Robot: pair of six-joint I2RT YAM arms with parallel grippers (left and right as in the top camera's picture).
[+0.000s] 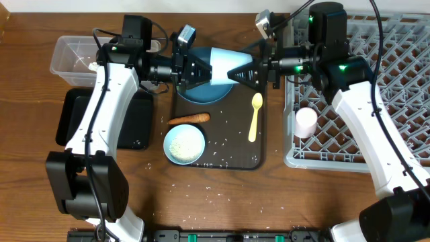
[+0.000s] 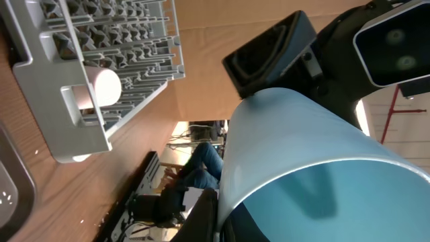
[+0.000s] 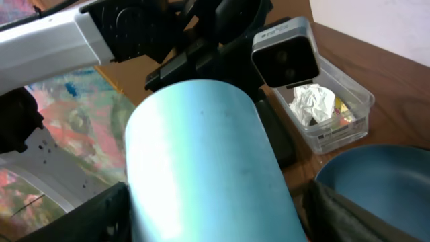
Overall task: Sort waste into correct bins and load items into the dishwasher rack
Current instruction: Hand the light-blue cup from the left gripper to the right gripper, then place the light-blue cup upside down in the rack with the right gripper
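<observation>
The light-blue cup (image 1: 222, 65) lies on its side in the air above the dark-blue plate (image 1: 201, 93). My left gripper (image 1: 201, 67) is shut on its rim, one finger inside the cup (image 2: 302, 148). From the other side my right gripper (image 1: 243, 70) stands open around the cup's base (image 3: 201, 154), a finger (image 3: 101, 215) on each flank. The pink cup (image 1: 306, 122) sits in the grey dishwasher rack (image 1: 403, 81). A bowl (image 1: 184, 144) holding rice, a carrot (image 1: 189, 119) and a yellow spoon (image 1: 255, 115) lie on the brown serving tray (image 1: 235, 151).
The clear tub (image 1: 70, 57) at far left holds the crumpled napkin (image 3: 312, 102). The black tray (image 1: 74, 117) lies just in front of it. Loose rice grains (image 1: 201, 195) are scattered on the serving tray and the table's front.
</observation>
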